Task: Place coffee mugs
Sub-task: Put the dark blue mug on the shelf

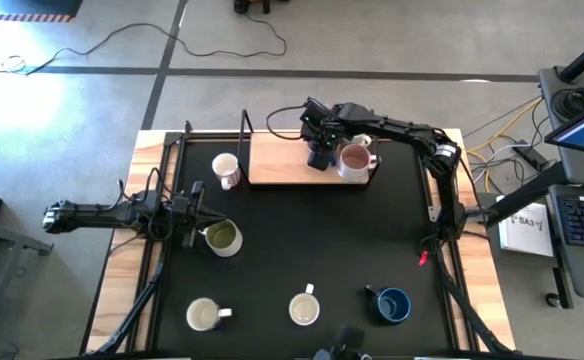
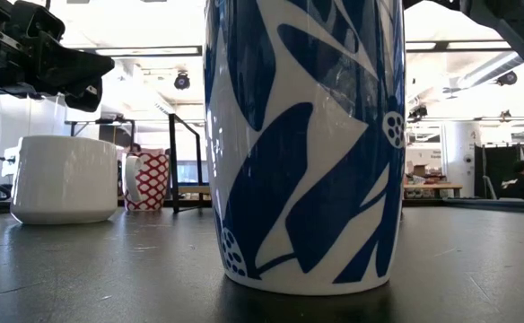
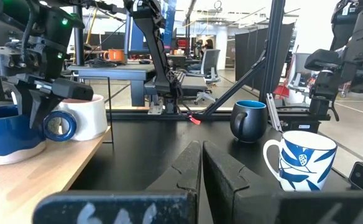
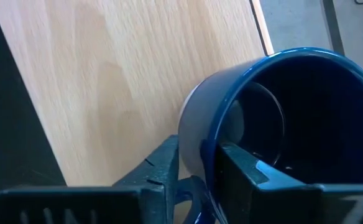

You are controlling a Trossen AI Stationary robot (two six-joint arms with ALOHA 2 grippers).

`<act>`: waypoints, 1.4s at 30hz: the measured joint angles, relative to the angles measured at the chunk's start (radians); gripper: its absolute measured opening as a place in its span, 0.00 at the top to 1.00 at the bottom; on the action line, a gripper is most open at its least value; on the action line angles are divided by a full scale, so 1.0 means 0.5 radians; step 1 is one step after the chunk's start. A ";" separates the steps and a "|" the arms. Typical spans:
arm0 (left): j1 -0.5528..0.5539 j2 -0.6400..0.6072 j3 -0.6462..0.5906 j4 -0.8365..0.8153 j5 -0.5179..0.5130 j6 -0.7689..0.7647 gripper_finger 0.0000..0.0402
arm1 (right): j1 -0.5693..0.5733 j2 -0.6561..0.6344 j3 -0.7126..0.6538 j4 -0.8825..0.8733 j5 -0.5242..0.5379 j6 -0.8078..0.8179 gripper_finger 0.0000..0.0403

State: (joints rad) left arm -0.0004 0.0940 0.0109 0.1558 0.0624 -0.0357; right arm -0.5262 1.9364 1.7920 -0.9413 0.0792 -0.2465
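A dark blue mug (image 4: pixel 281 118) stands upright on the wooden board (image 1: pixel 282 160) at the table's far side, and my right gripper (image 1: pixel 319 152) is shut on its rim. A pinkish mug (image 1: pixel 355 160) stands beside it on the board. My left gripper (image 3: pixel 201 165) is shut and empty at the table's left, next to an olive-green mug (image 1: pixel 222 237). A white mug with red print (image 1: pixel 227 170) stands left of the board. A white mug (image 1: pixel 204 314), a white mug with blue leaves (image 3: pixel 303 158) and a second dark blue mug (image 1: pixel 392 304) stand along the near edge. My right gripper pinches the dark blue mug's wall (image 4: pixel 197 152) at the rim, close to the handle (image 4: pixel 188 190), with one finger inside the mug and one outside. The fingers come from above, pointing down. The mug is upright with its base (image 3: pixel 7 155) at the board; whether it rests there I cannot tell.
A thin black upright frame (image 1: pixel 245 140) stands at the board's left end. Cables and arm mounts run along both side edges of the black mat (image 1: pixel 312 240). The leaf mug (image 2: pixel 302 144) fills the low view, with the white mug (image 2: pixel 65 178) behind it.
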 joint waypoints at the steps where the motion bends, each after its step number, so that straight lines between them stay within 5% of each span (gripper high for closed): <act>1: 0.000 0.000 0.000 0.000 0.000 0.000 1.00 | 0.000 -0.003 0.000 -0.001 0.000 0.001 0.77; 15: 0.000 0.000 0.000 0.000 0.000 0.000 1.00 | 0.098 -0.236 -0.001 -0.001 -0.071 0.267 0.78; 26: 0.000 0.000 0.000 0.000 0.000 0.000 1.00 | 0.224 -0.190 -0.005 -0.185 -0.108 1.186 0.85; 42: 0.000 0.000 0.000 0.000 0.000 0.000 1.00 | 0.227 -0.178 -0.024 -0.368 0.158 1.285 0.98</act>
State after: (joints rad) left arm -0.0006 0.0940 0.0109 0.1558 0.0624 -0.0357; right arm -0.4129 1.8473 1.7802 -1.1253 0.1584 0.3958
